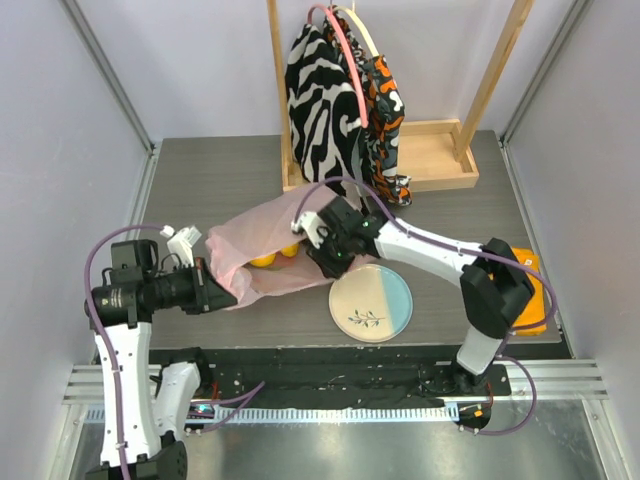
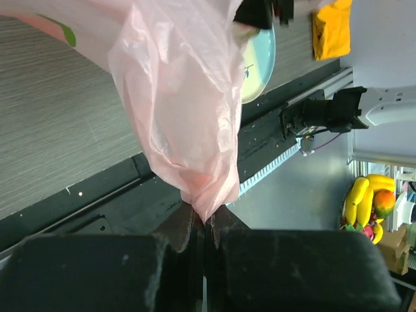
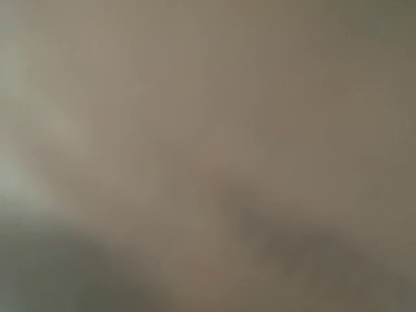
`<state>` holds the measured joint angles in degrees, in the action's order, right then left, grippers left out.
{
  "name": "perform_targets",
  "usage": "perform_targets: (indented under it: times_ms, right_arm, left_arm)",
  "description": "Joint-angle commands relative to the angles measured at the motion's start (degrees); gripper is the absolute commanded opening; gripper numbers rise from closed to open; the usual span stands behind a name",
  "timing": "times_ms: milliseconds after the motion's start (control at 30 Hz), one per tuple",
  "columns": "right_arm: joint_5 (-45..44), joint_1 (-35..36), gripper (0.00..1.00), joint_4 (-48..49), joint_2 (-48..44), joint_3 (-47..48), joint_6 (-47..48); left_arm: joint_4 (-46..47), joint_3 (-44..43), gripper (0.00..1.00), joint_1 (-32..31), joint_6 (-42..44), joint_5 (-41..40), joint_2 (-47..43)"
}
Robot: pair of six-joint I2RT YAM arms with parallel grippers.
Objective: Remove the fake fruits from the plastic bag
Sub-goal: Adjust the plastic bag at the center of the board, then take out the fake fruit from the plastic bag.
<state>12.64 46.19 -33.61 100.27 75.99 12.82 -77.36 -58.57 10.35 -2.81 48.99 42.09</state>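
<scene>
The pink plastic bag (image 1: 262, 240) lies on the table between the arms. Two yellow-orange fruits (image 1: 263, 259) show through it near its middle. My left gripper (image 1: 218, 290) is shut on the bag's lower left edge; in the left wrist view the pink film (image 2: 188, 117) is pinched between the closed fingers (image 2: 205, 224). My right gripper (image 1: 322, 258) is pushed into the bag's right end, its fingertips hidden by the film. The right wrist view is a blurred grey-brown haze and shows no jaws. The other fruits are hidden.
A round cream-and-blue plate (image 1: 371, 301) lies just right of the bag. A wooden rack (image 1: 440, 150) at the back holds a zebra-striped cloth bag (image 1: 320, 100). A folded orange cloth (image 1: 535, 290) lies at the right edge.
</scene>
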Motion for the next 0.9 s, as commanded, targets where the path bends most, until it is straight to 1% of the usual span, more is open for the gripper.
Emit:
perform_targets:
  times_ms: [0,33,67,100,133,167,233,267,333,400,467,533,633,667,867]
  right_arm:
    - [-4.81,3.29,0.36,0.99,-7.8,-8.92,3.62]
    - [-5.52,3.2,0.36,1.26,-8.07,-8.93,3.44]
    - [-5.7,3.03,0.37,1.26,-8.16,-7.27,3.18]
    - [-5.35,2.94,0.4,1.26,-7.99,-5.95,3.09]
    - [-3.78,2.85,0.41,1.09,-7.72,-4.63,3.18]
    - [-2.81,2.94,0.43,1.09,-7.37,-1.4,3.53]
    - [0.34,2.94,0.49,1.52,-4.83,1.78,4.23]
    - [0.8,2.94,0.51,2.05,-3.69,4.76,4.06]
    - [0.89,2.94,0.55,4.33,-0.01,6.97,3.01]
    - [-3.04,2.85,0.57,5.39,2.64,10.57,2.04]
    - [-9.27,2.59,0.61,5.22,6.95,14.09,0.19]
    - [-11.76,0.92,0.65,5.48,8.45,15.5,-0.86]
    - [-12.38,-0.92,0.7,6.45,10.12,16.03,-2.8]
    - [-14.47,-1.1,0.72,6.62,11.17,16.21,-3.06]
    - [-14.58,-2.42,0.76,8.03,15.65,18.49,-4.03]
  left_arm:
    - [2.03,1.96,0.0,0.64,-3.08,-0.49,1.59]
    - [2.04,2.23,0.0,0.64,-1.77,3.44,1.94]
    - [1.34,1.88,0.0,0.64,-0.89,4.96,2.47]
    - [0.21,1.35,0.0,0.38,0.07,6.45,3.69]
    - [-2.85,-0.74,0.0,0.03,2.61,7.95,4.14]
    - [-3.75,-1.37,0.0,-0.41,3.94,8.83,4.41]
    - [-3.85,-1.64,0.0,-0.42,3.6,8.31,4.58]
    - [-3.5,-1.38,0.0,-0.42,3.34,8.14,4.5]
    - [-1.84,-0.94,0.0,-0.42,3.16,7.79,4.15]
    - [-0.86,-0.32,0.0,-0.5,3.16,7.17,3.71]
    - [-0.25,0.2,0.0,-0.42,3.16,7.08,3.35]
    - [0.28,0.47,0.0,-0.42,3.16,7.26,3.09]
    - [1.24,1.26,0.0,-0.33,3.16,6.82,2.65]
    - [1.51,1.43,0.0,-0.42,1.77,6.82,2.56]
    - [1.86,1.79,0.0,-0.42,1.67,6.91,3.35]
